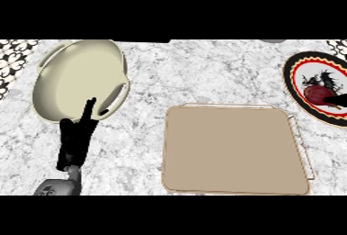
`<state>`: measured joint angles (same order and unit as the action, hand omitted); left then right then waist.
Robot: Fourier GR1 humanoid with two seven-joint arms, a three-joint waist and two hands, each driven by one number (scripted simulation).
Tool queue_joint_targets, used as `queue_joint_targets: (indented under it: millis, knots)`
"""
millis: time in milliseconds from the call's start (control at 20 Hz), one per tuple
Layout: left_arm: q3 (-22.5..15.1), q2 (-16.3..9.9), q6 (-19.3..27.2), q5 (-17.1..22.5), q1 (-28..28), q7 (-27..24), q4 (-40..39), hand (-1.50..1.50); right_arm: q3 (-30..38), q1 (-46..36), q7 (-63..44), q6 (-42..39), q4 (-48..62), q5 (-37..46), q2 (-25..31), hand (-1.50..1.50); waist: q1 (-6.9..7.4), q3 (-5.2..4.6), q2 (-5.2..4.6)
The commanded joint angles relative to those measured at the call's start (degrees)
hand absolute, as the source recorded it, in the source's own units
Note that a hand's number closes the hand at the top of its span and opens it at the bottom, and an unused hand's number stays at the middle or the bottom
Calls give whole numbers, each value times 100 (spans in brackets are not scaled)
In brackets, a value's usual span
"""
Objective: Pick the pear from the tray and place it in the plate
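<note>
On plate, pear touching right fingers

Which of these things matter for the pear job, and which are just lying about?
For the job: pear, lying on the patterned plate; tan tray; right hand at the pear.
Lying about: cream round dish; left hand resting beside it.

You have 1 view, from the head, looking steeply down onto the marble counter. The tan tray sits low and centre; the frame's right edge crops whatever lies right of it, probably a plate.
</note>
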<state>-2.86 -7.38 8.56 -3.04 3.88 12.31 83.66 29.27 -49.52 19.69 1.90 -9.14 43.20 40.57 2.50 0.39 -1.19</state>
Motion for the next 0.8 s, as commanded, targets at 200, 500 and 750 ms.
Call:
queue_joint_targets:
  millis: [200, 500, 750]
  knots:
    - [-74, 48, 30, -36, -131, 96, 209, 0, 1488, 199, 1035, -772, -5, -1560, 404, -150, -61, 7, 14]
    - [36, 29, -14, -33, -285, -298, -117, 0, 1647, 411, 1119, -1479, 68, -1834, 504, -150, -10, -11, 7]
    - [51, 37, 25, -79, 51, -101, -125, 0, 1634, 844, 1792, -1701, -4, -1876, 361, -150, 26, 0, -20]
